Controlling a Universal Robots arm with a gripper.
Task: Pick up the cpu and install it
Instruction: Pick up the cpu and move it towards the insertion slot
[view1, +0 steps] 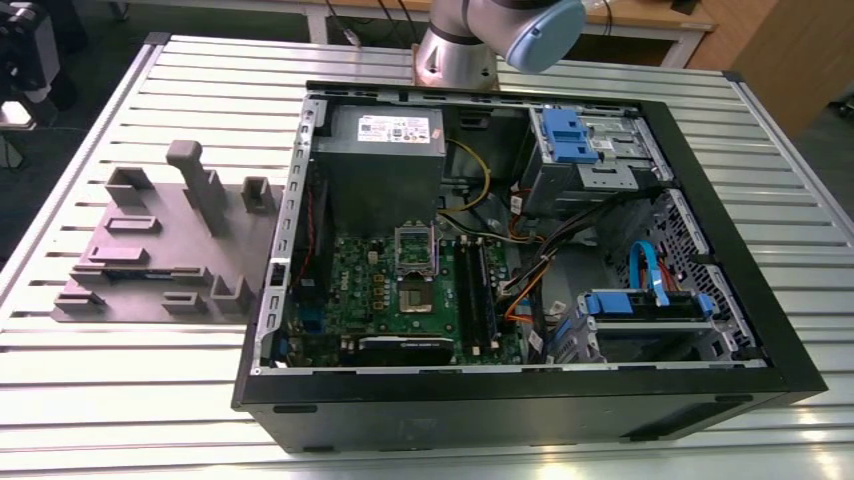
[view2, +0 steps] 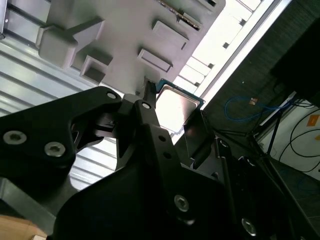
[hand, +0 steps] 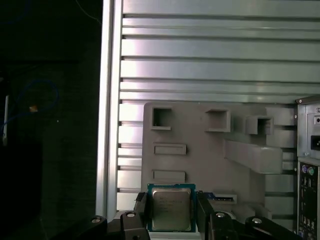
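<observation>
Jaws clenched on cpu (hand: 171, 209), one against each opposite edge; grey tray (hand: 200, 155) beyond.

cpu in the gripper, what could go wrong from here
The gripper holds the cpu by its thin edges, above the grey tray; a slip could drop it onto the tray's upright blocks or the slatted table. In the exterior view, the socket lies low inside the computer case, with cables close beside it, so the gripper might snag. If the cpu arrives tilted, it could seat badly.
</observation>
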